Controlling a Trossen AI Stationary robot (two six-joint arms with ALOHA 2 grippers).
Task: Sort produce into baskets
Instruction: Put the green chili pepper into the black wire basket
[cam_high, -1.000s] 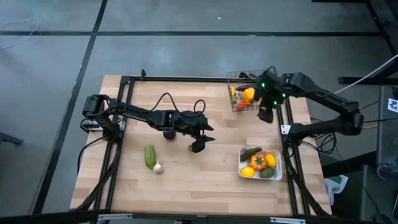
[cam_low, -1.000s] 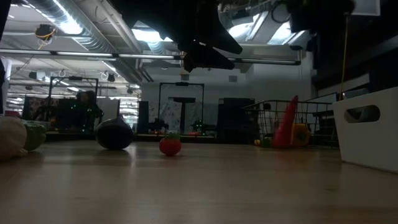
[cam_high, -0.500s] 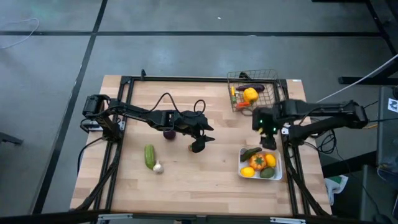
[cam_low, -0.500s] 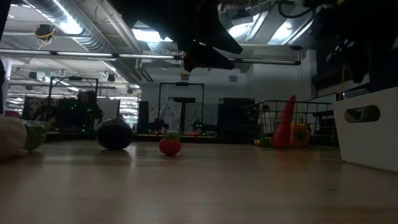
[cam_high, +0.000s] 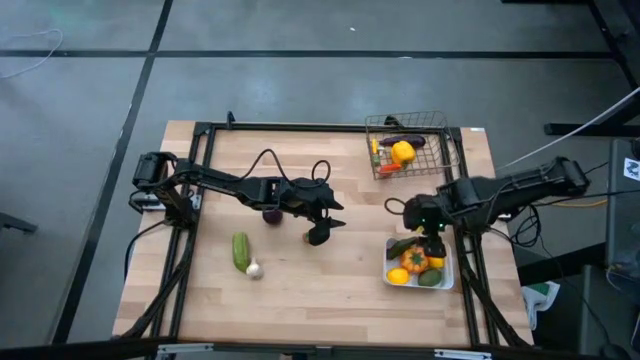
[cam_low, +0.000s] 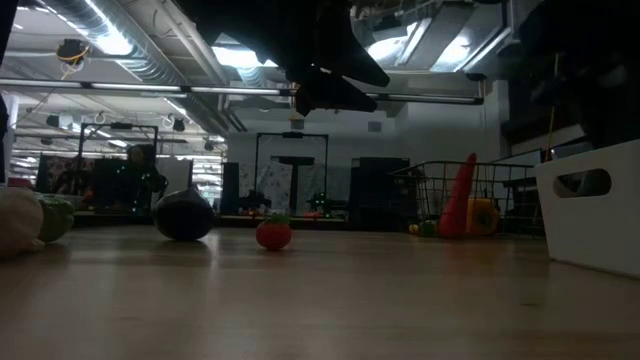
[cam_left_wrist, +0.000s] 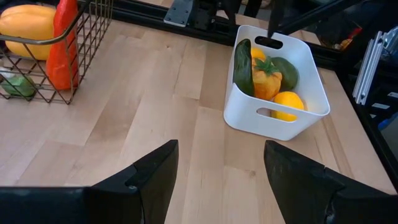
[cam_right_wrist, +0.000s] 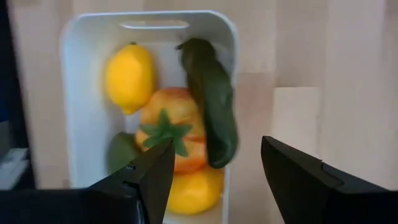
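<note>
The white tray (cam_high: 445, 270) holds lemons (cam_right_wrist: 129, 74), a dark green cucumber (cam_right_wrist: 214, 112) and an orange fruit with a green stalk (cam_right_wrist: 171, 134). My right gripper (cam_high: 432, 238) hangs open just above it, with nothing between the fingers (cam_right_wrist: 214, 174). The wire basket (cam_high: 433, 128) at the far right holds a yellow piece (cam_high: 402, 152), a carrot and a dark eggplant. My left gripper (cam_high: 318, 232) stands open over mid-table (cam_left_wrist: 221, 180). On the wood lie a cucumber (cam_high: 241, 250), a garlic (cam_high: 254, 268), a purple eggplant (cam_high: 272, 214) and a small red fruit (cam_low: 273, 234).
Black frame rails (cam_high: 300, 127) run along the table's far, left and right edges. The left arm and its cable loops (cam_high: 265, 170) lie across the table's left half. Bare wood (cam_high: 330, 290) lies along the near edge between the cucumber and the tray.
My right gripper has swung from over the wire basket toward the table's near edge and sunk, and it hangs over the white tray now, tipped more steeply downward. Its fingers have kept the same gap. The produce has stayed where it was.
</note>
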